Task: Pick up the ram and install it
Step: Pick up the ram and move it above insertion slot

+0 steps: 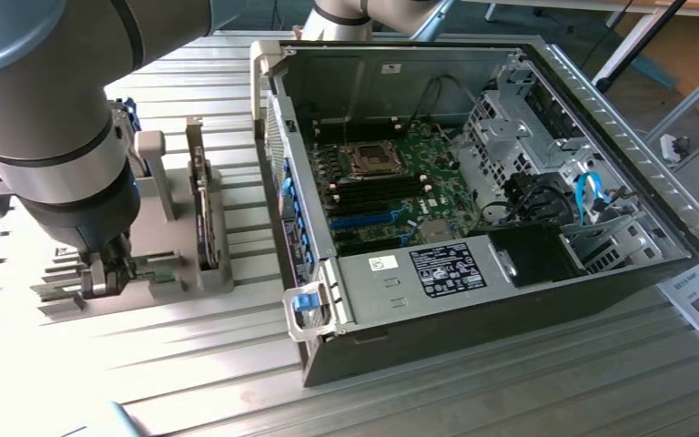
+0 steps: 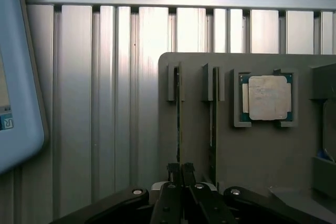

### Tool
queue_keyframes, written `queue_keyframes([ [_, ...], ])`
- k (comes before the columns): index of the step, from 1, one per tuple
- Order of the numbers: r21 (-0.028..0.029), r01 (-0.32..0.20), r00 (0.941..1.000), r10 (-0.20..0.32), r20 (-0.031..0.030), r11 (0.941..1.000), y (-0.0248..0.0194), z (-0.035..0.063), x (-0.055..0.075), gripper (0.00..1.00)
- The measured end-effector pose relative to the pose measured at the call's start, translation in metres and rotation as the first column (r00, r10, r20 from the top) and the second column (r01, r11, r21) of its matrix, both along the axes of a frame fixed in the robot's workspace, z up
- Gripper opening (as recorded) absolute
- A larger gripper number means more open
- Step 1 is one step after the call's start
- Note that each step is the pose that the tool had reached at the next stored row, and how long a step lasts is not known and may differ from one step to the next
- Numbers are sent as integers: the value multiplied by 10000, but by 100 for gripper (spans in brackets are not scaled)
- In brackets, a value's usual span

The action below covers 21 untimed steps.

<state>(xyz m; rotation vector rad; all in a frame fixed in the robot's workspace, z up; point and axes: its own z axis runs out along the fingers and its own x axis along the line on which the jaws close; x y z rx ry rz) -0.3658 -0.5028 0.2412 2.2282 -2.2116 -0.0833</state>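
The ram (image 2: 179, 114) stands on its edge in a slot of the grey holder (image 2: 252, 145), seen end-on as a thin dark green strip. My gripper (image 2: 180, 169) is shut on its middle, one finger (image 2: 169, 203) on each side. In the exterior view the gripper (image 1: 98, 282) is low over the holder (image 1: 161, 282) at that view's left, with green board (image 1: 48, 292) showing beside it. The open computer case (image 1: 592, 100) lies to the exterior view's right, with dark memory slots (image 1: 380, 189) on its motherboard.
A second green stick (image 2: 212, 119) stands in the neighbouring slot. A square silver processor (image 2: 269, 97) sits in a recess of the holder. Another part (image 1: 210, 218) stands upright in the holder. A pale blue-edged object (image 2: 18, 87) lies on the ribbed aluminium table (image 1: 204, 364).
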Motion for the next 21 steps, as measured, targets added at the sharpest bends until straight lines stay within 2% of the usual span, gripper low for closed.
queue_keyframes([
  [21, 0, 0, 10000, 0, 0, 10000, 0, 489, 18, 12],
])
